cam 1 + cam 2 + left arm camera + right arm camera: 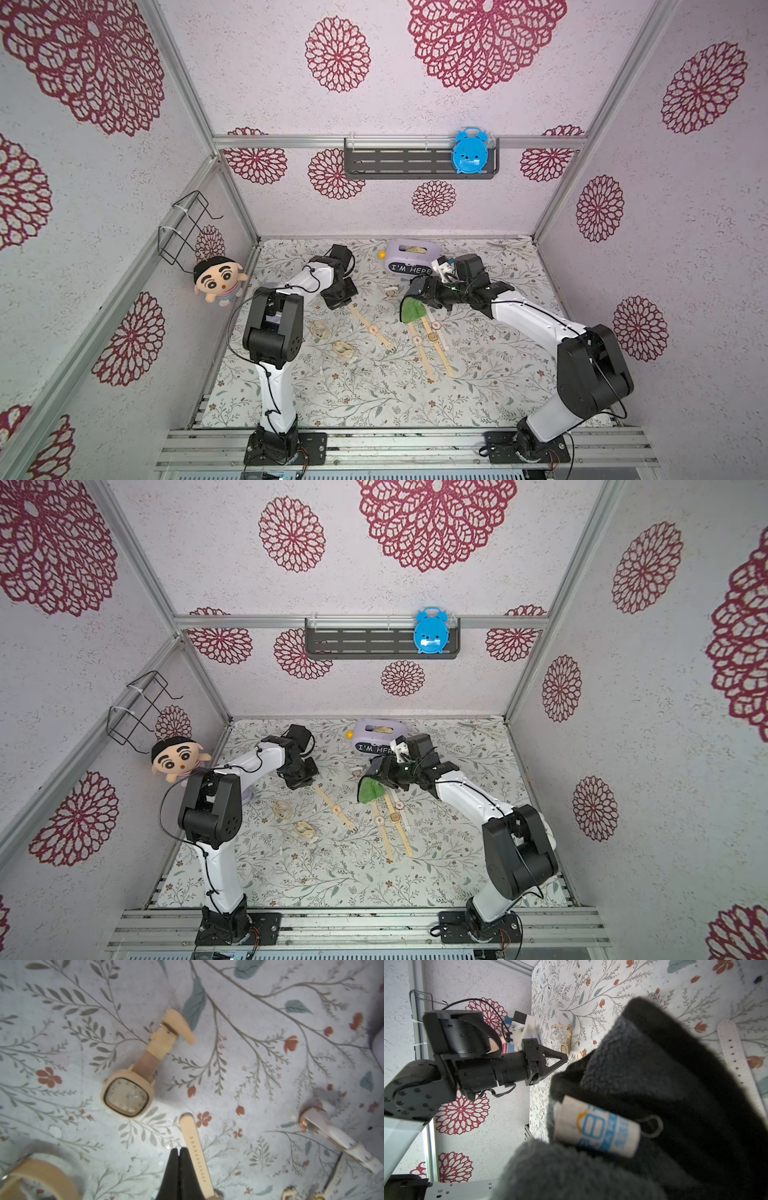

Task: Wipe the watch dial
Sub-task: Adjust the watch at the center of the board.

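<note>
Several beige-strapped watches lie flat on the floral table: a round-dial watch in the middle and a pair of watches to its right. My left gripper is shut and empty, its tips just above the table beside that watch's strap end. In the left wrist view a square-dial watch lies ahead of the tips. My right gripper is shut on a green cloth that hangs over the far ends of the pair's straps. The cloth hides the right fingers.
A lilac box marked "I'M HERE" stands at the back, with a small yellow object beside it. Two looped watches lie left of centre. A plush doll hangs on the left wall, and a blue clock sits on the rear shelf.
</note>
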Robot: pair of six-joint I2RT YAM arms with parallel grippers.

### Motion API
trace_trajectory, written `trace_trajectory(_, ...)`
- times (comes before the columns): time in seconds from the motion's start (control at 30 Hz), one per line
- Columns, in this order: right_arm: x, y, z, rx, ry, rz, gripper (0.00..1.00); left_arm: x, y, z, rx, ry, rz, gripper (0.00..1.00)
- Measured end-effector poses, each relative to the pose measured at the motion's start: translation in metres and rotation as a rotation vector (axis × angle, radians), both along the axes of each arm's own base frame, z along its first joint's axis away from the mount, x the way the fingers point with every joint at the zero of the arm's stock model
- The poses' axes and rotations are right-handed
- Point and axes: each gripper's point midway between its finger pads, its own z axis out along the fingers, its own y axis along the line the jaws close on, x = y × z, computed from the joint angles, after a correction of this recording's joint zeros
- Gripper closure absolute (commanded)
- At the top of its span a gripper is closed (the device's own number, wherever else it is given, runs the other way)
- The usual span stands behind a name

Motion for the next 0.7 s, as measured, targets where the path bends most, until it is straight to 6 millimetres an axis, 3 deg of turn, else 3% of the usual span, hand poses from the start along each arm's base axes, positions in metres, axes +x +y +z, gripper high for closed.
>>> trace_trajectory(0.13, 0.000, 0.000, 0.000, 0.001, 0.000, 0.000, 1.00, -0.009, -0.017, 0.021, -0.021, -0.043, -0.028, 1.00)
trace_trajectory(0.2, 0.000, 0.000, 0.000, 0.002, -0.001, 0.000, 1.00, -0.013, -0.023, 0.020, -0.029, -0.043, -0.032, 1.00)
trace_trajectory(0.7, 0.001, 0.001, -0.003, 0.001, 0.004, 0.002, 1.00, -0.020, -0.023, -0.029, -0.001, 0.070, -0.019, 1.00)
